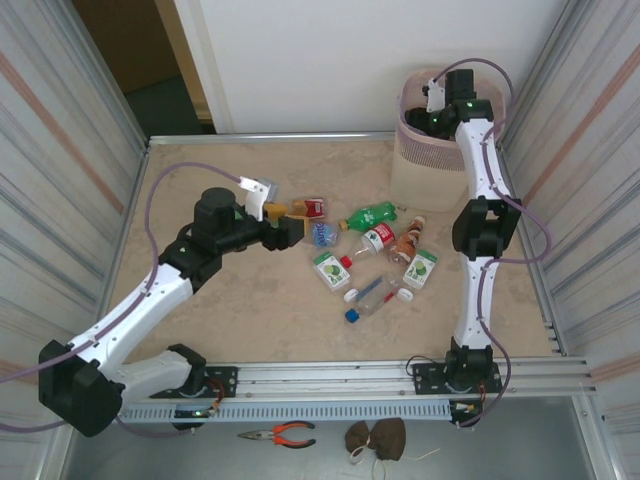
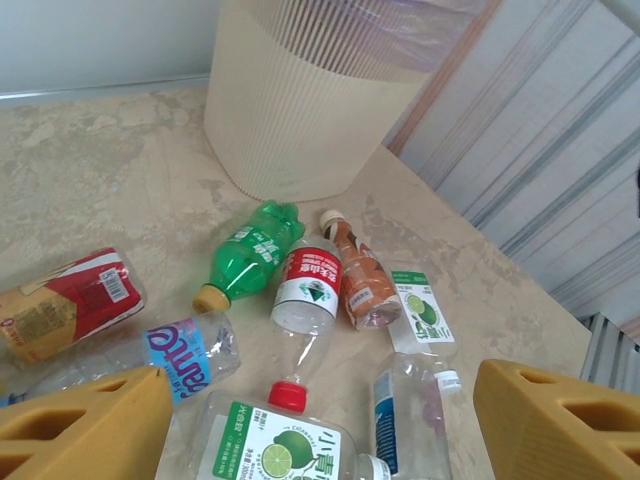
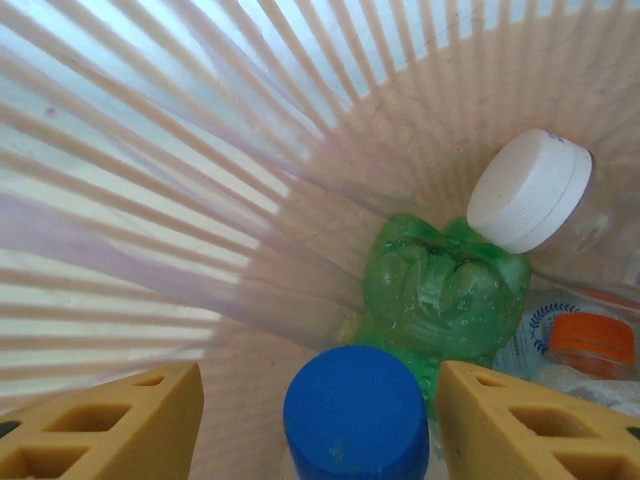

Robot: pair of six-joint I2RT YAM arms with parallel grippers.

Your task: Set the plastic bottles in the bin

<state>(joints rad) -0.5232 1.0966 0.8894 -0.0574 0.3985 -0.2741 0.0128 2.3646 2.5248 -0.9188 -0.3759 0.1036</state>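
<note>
Release step: right hand (image 3: 320,378) at the pink bin (image 1: 420,170) mouth with a blue-capped bottle (image 3: 355,410).
Fingers (image 3: 110,430) parted, cap loose between them, so it can drop; left hand (image 2: 325,420), wide and empty, hangs above bottles (image 2: 305,290) ahead on the desk (image 2: 100,170).

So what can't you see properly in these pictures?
- Right wrist view: the blue-capped bottle is cut off by the bottom edge, so whether the right gripper grips it is unclear.
- Top view: the inside of the bin is hidden by the right arm and the rim.
- Left wrist view: the lime-label bottle is cut off by the lower edge.
</note>
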